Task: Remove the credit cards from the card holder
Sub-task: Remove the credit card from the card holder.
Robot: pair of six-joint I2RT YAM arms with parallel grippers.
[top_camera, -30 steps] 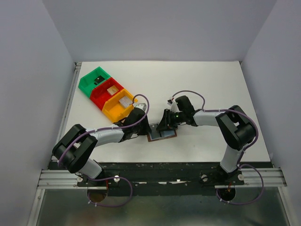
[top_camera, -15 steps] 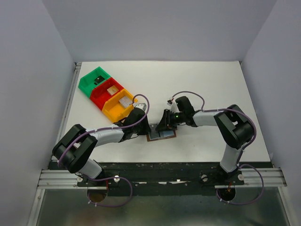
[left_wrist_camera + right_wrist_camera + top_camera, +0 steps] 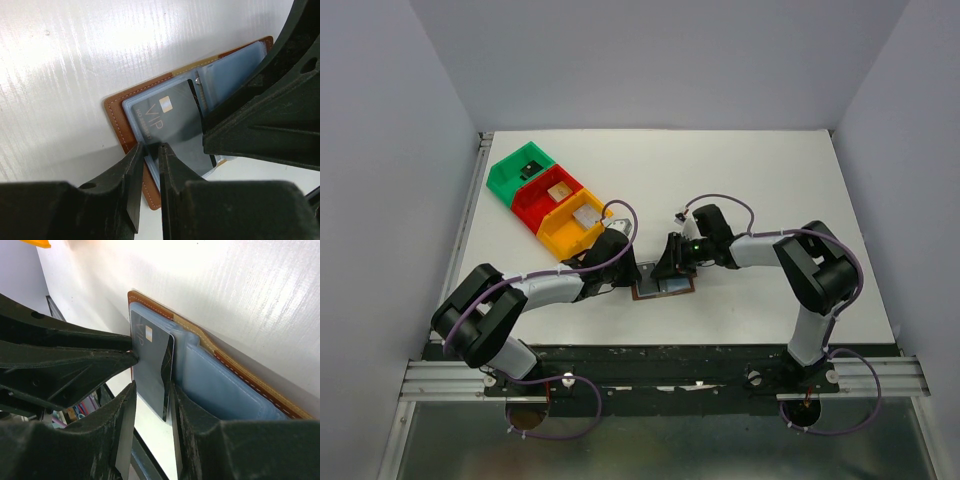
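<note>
Straddling black VIP card (image 3: 172, 132) betw its fingers: right gripper (image 3: 150, 395); card partly out of pocket, free end twd that gripper. Left gripper (image 3: 151, 150) fingers nearly together, nipping card holder (image 3: 116, 120) pocket edge. Card holder open flat, long axis L-R, near front edge of table (image 3: 770, 170).

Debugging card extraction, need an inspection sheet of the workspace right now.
Surface: white table.
Job's things: card holder lies open; black card showing in it.
Clutter: three plastic bins far left, white pieces in two.
Grippers: left gripper pinches the holder's edge; right gripper straddles the black card, grip unclear.
Cables: purple cables looped along both arms.
Surroundings: pale walls; metal rail at near edge.
</note>
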